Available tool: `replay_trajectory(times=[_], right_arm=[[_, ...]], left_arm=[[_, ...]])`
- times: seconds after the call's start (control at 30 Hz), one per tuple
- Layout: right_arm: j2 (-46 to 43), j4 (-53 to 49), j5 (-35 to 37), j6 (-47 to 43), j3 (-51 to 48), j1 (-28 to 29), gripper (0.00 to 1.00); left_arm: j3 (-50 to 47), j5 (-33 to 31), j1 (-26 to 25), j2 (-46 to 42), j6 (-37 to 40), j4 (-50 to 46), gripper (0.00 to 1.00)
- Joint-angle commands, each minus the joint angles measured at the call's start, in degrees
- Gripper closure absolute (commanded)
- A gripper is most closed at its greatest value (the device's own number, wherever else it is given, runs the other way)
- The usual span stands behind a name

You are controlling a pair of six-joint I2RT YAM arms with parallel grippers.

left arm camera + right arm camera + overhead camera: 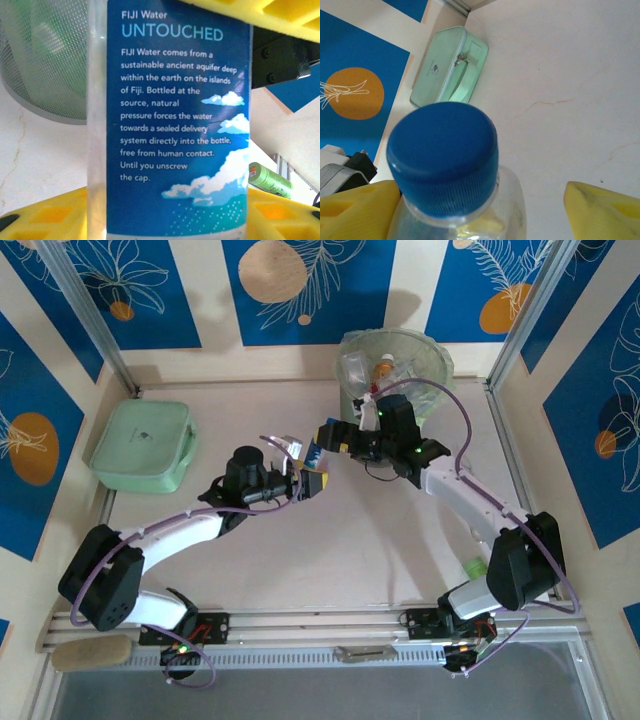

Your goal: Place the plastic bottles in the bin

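The left end effector (pixel 165 222) is clamped tight on a Fiji water bottle (pixel 175 125), with a yellow finger (pixel 45 215) pressed against each side of the blue label. The right end effector (pixel 480 210) sits around the bottle's blue cap (pixel 442 155) with its fingers spread wide, and one finger (pixel 602 210) is clear of it. The bottle hangs over the middle of the tabletop (pixel 400 540), just in front of the bin (pixel 432 358). More bottles (pixel 385 368) lie inside the bin. A green bottle (pixel 473 567) lies by the right arm. A mint-green case (pixel 145 445) sits far left.
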Motion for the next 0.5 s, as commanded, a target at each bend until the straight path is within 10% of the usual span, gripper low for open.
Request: replay_trajectory(times=[0.0,0.47], right_arm=[[1.1,-0.5,-2.8,0.2,2.3,0.7,0.17],[5.0,0.3,-3.9,2.0,3.9,3.0,0.39]], left_arm=[[-0.6,1.1,0.4,-1.6,0.5,0.4,0.41],[-1.3,-1.3,0.3,-2.0,1.3,-1.1,0.36]])
